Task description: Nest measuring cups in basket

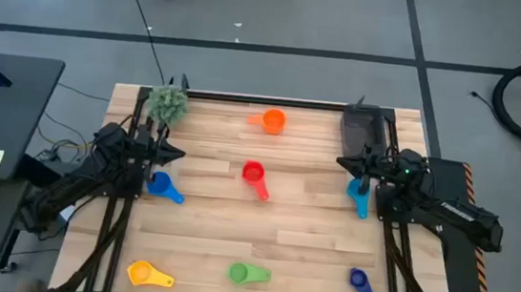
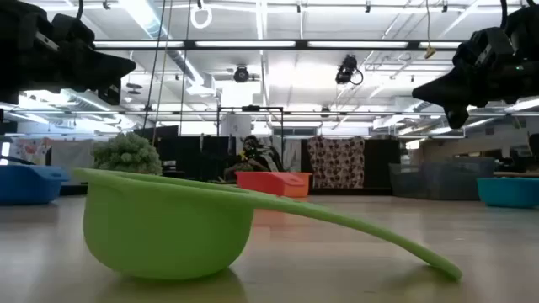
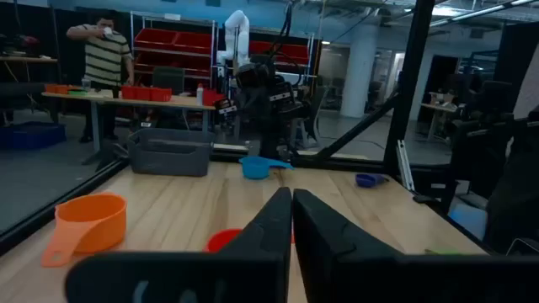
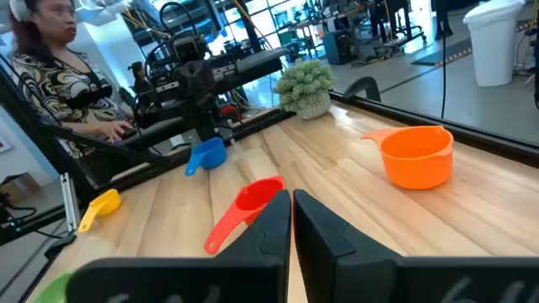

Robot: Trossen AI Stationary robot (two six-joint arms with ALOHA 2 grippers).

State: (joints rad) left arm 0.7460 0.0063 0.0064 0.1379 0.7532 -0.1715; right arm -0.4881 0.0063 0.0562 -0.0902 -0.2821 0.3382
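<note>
Nothing has been nested yet, judging by how the cups lie: all seven are scattered singly over the bench (image 1: 292, 216), and none is in the basket.

Along the near edge sit three cups: the yellow cup (image 1: 145, 273) at the left, the green cup (image 1: 246, 274) in the middle, and the dark blue cup (image 1: 360, 283) at the right.

Mid-bench, the blue cup (image 1: 161, 185) lies at the left, just beside the left gripper (image 1: 175, 152). The red cup (image 1: 255, 175) sits near the centre. The light blue cup (image 1: 360, 196) lies at the right, just under the right gripper (image 1: 347, 161).

Both arms hang above the side edges of the bench, pointing inward. Each gripper's fingers are clenched together on nothing, as both wrist views show.

Farther back, the orange cup (image 1: 271, 120) sits near the far edge at the middle. A fuzzy plant ball (image 1: 166, 103) stands in the far left corner. The basket (image 1: 362, 129) rests in the far right corner, well apart from most cups; I cannot see anything inside it.

So the whole job is left: each cup has to be picked up, carried to the far right corner and stacked in the basket, probably largest first. The light blue cup is the closest one to it.
</note>
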